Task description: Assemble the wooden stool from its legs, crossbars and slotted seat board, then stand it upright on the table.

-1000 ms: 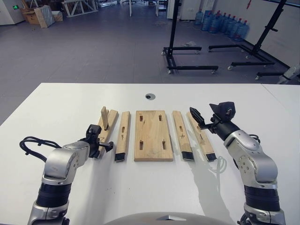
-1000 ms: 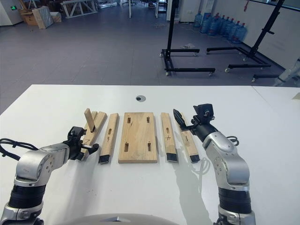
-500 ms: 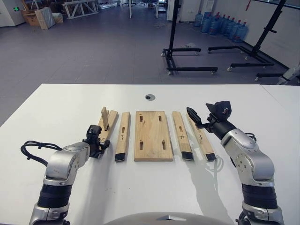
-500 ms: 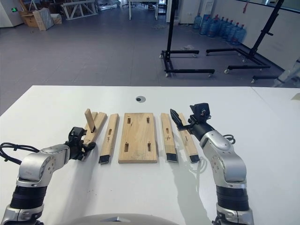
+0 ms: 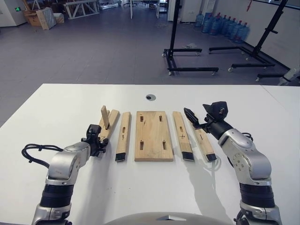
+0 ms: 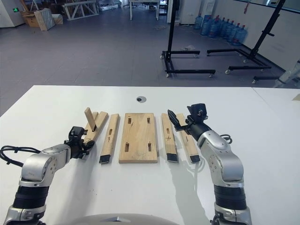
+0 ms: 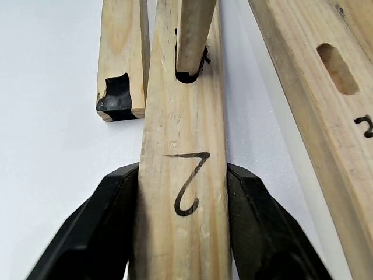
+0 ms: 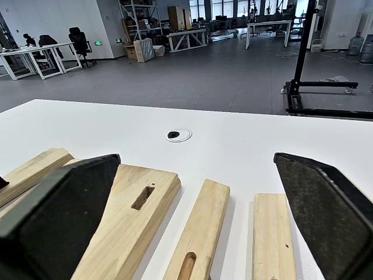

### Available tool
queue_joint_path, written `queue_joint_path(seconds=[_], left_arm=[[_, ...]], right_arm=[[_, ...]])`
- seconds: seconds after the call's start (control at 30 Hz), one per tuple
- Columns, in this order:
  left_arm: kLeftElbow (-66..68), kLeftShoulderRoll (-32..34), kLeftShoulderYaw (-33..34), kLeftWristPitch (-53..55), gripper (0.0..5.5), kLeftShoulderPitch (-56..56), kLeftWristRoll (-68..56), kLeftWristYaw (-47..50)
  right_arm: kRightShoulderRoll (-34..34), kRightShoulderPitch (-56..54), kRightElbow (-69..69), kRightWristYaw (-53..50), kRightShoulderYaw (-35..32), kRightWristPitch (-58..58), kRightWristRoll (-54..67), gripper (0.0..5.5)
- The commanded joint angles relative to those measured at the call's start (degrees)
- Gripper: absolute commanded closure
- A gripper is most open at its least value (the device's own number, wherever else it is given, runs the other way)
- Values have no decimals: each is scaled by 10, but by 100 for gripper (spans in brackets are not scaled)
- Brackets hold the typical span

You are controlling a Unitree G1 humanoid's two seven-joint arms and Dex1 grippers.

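My left fingers (image 7: pixel 96 230) are closed on the near end of the numbered leg (image 7: pixel 183 128), one pad flat on each long side, so my left gripper (image 7: pixel 183 186) holds it low against the table (image 7: pixel 46 146). That hold worries me: I grip one end of a long piece, and if I lift from here the far end will likely sag or the wood will pivot between the pads. A crossbar (image 7: pixel 195 29) stands in the leg's slot, leaning, and I cannot tell how deep it sits; a tilt or a jolt could lever it out or let it topple. A black-tipped crossbar (image 7: pixel 121 52) lies just beside my leg on the side away from the board, seemingly touching it, so any sideways pull may drag or skew it, and the slotted leg (image 7: pixel 332 99) on the other side is near enough to be nudged too. Farther out, my right gripper (image 8: pixel 196 166) hangs with its fingers (image 8: pixel 58 216) spread wide, holding nothing, near the far ends of the right-hand legs (image 5: pixel 182 136); coming down carelessly it could land across both and grab neither cleanly, or shove one against the seat board (image 5: pixel 153 136). The board lies flat in the middle of the row, slots up, nothing fitted into it yet, and a scattered row would cost me the alignment I need
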Motion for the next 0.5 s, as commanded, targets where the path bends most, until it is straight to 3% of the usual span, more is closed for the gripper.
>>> queue_joint_path(seconds=[0.03,0.37,0.5], left_arm=[[-12,-17,1,-20,346,-54,-9,-10],[44,-39,147,-73,347,-267,-33,40],[60,-16,220,-112,347,-339,-157,-77]], right_arm=[[-1,-9,9,-1,-1,-8,-10,62],[-12,-36,29,13,-12,-9,-13,62],[-36,-83,29,35,-75,22,55,62]])
